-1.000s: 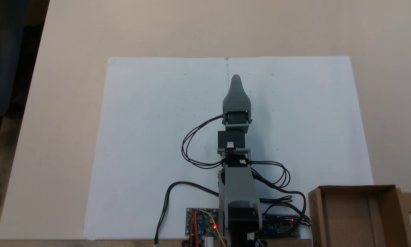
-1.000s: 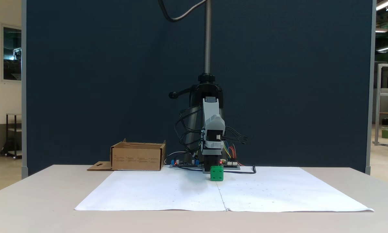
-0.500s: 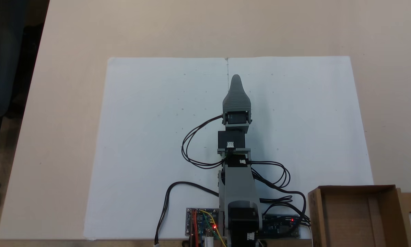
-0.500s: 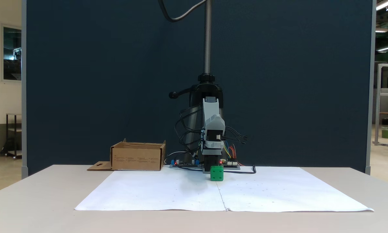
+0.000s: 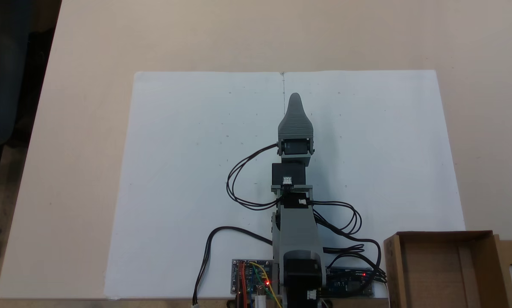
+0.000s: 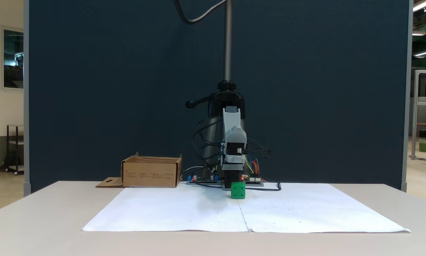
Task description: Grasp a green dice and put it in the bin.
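The green dice [image 6: 238, 190] sits on the white paper near its centre seam, right at the foot of the arm in a fixed view. From above, the gripper [image 5: 295, 102] reaches forward over the paper's middle. Its grey upper jaw covers whatever lies beneath it, so the dice is hidden there. Only one jaw tip shows, but the gripper is part open. The bin [image 5: 393, 265], a brown cardboard box with a hang-hole flap, stands at the lower right beside the arm's base. It is also the box at the left behind the paper [image 6: 150, 174].
A large white paper sheet [image 5: 187, 171] covers the tabletop. Circuit boards [image 5: 251, 282] and black cables [image 5: 239, 179] lie around the arm's base. A camera stand pole [image 6: 228, 42] rises behind the arm against a dark blue partition.
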